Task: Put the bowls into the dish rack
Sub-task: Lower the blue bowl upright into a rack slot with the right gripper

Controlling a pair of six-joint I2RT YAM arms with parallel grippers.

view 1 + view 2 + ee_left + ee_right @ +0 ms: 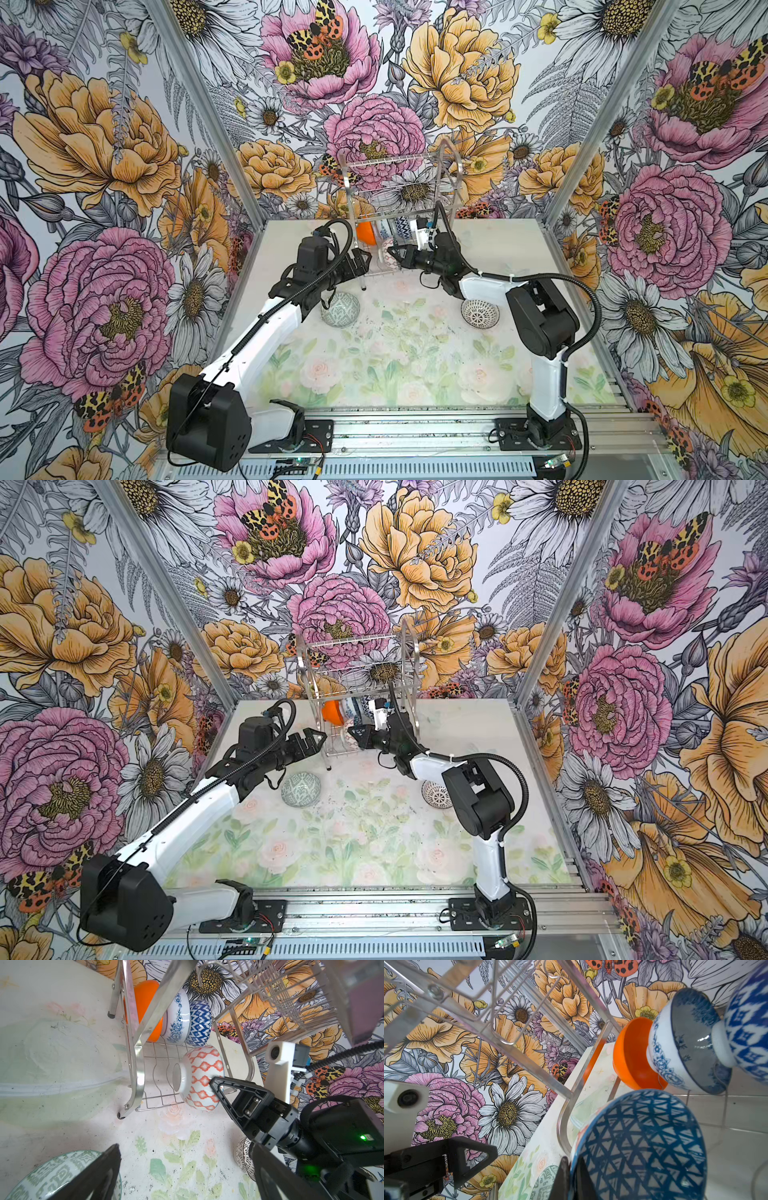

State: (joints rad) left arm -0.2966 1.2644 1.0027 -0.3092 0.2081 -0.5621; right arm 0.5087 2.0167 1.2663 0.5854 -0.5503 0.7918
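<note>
Find the right hand (394, 252) closed narrow on the rim of the orange-white bowl (202, 1076), with one finger (215, 1082) pressed on the outer wall. Note this bowl tipped on its side over the near part of the lower tier of the dish rack (395, 160), foot turned toward the left side frame, blue-triangle inside turned toward the right wrist camera. Cannot tell whether resting on the wires or held clear of them. Find the left hand (360, 262) spread wide, holding nothing, just beside the left side frame of the rack. Behind the held bowl, count three more on edge in a row on the same tier: orange bowl (148, 1001), blue floral bowl (176, 1020), blue diamond bowl (199, 1024), packed one against the next. On the worktop (395, 374), in both top views, locate the grey-green bowl (340, 309) near the left forearm and the black-white bowl (480, 313) partly under the right forearm, well apart from each other, both nearer the camera than the rack
</note>
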